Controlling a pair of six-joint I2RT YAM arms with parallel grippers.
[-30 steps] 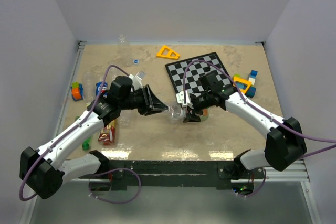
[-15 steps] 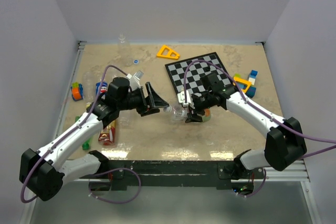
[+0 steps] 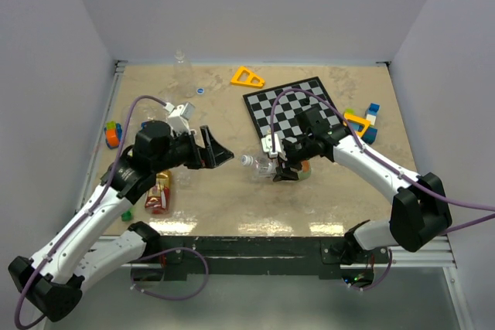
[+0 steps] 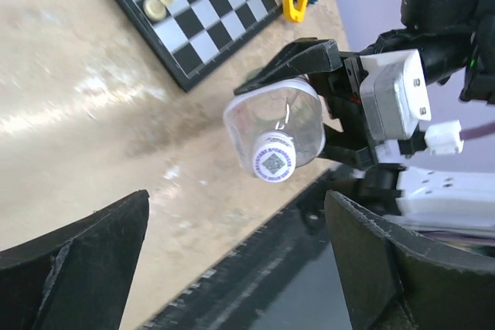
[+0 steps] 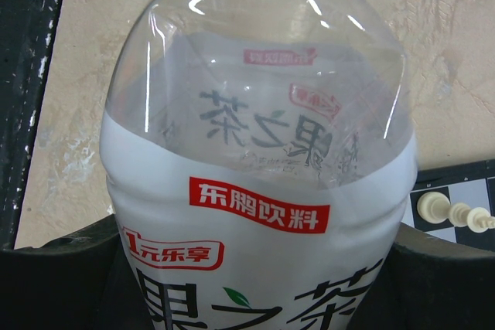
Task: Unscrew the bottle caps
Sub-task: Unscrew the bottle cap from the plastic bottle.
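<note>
By the chessboard's [image 3: 291, 106] near edge the right fingers [image 3: 281, 170] clamp a bottle [image 3: 257, 166]; the left fingers [image 3: 217, 149] gape farther left

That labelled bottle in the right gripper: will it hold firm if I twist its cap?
The bottle looks empty, so probably light. Its thin clear walls may dent under the right gripper. Its glossy surface could let it spin.
</note>
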